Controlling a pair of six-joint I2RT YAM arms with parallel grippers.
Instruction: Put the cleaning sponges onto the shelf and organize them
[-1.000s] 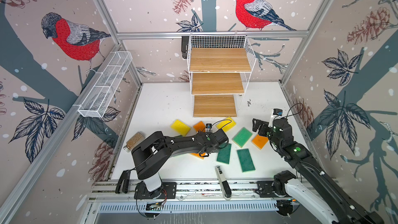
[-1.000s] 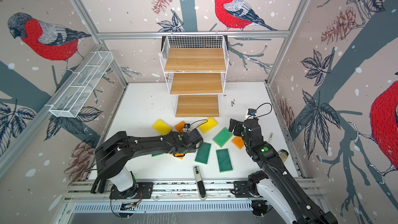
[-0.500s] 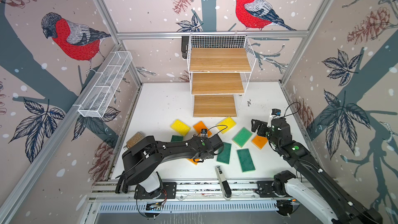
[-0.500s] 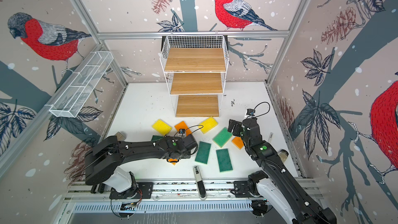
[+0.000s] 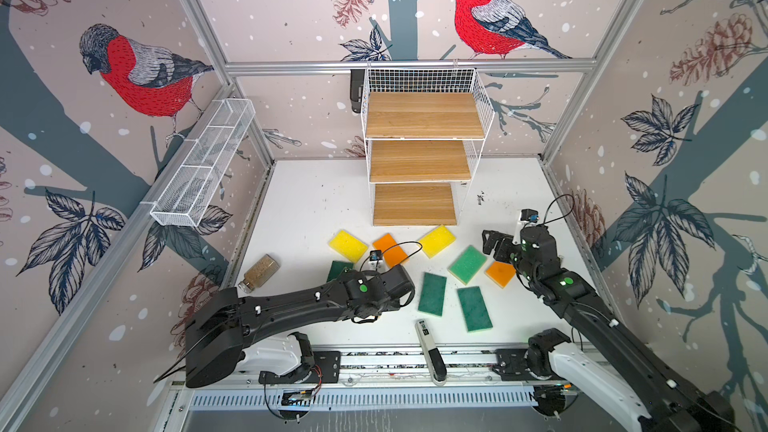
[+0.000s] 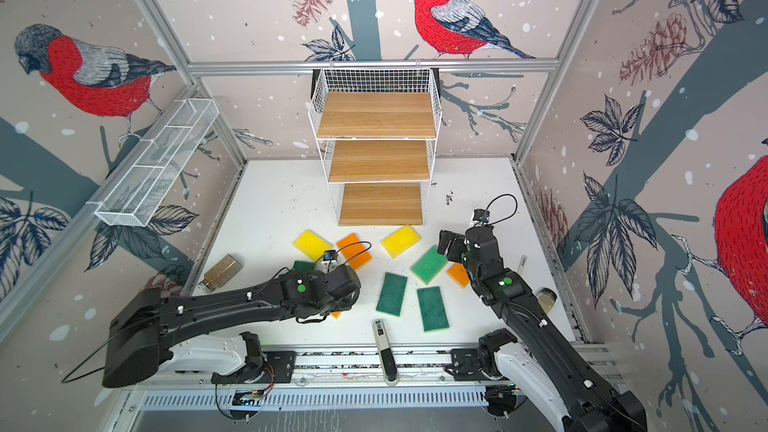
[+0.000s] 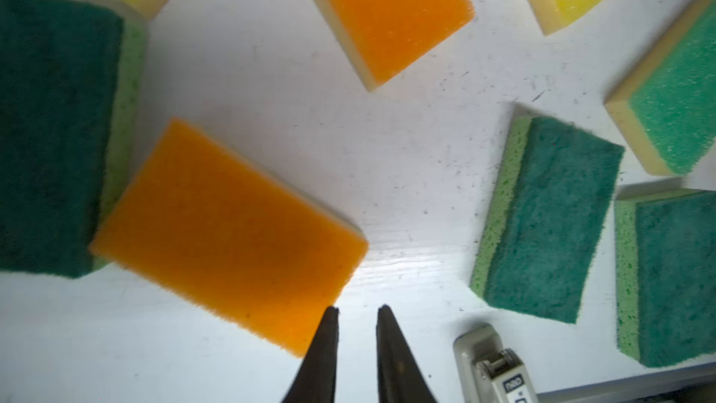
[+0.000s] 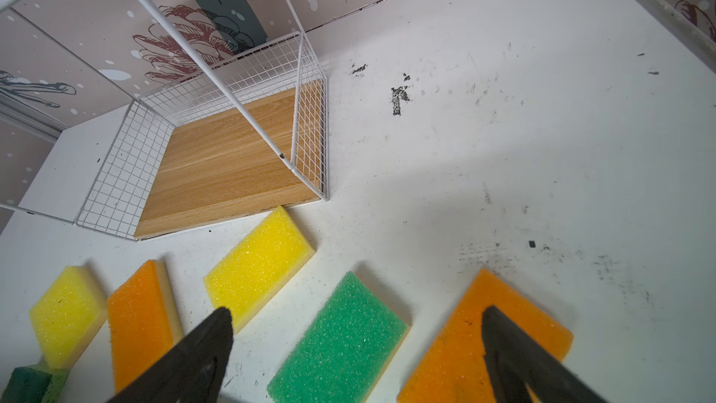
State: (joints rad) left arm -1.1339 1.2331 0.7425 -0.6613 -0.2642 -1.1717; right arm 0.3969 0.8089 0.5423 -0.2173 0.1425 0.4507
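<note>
Beside left gripper (image 7: 356, 310) (partly open): orange sponge (image 7: 228, 234)

Enclosure lined with bullfinch-and-pinecone wallpaper (image 5: 141, 72).
A scuffed white tabletop (image 5: 316, 201) is framed by aluminium rails (image 5: 291, 66); light appears even.

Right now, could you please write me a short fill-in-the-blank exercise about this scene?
1. The shelf has ____ wooden boards, all bare.
2. The left gripper is ____, holding nothing, beside an orange sponge.
3. The right gripper is ____, holding nothing.
4. The sponge lying nearest the shelf is ____.
Missing words: three, partly open, open, yellow.
</note>
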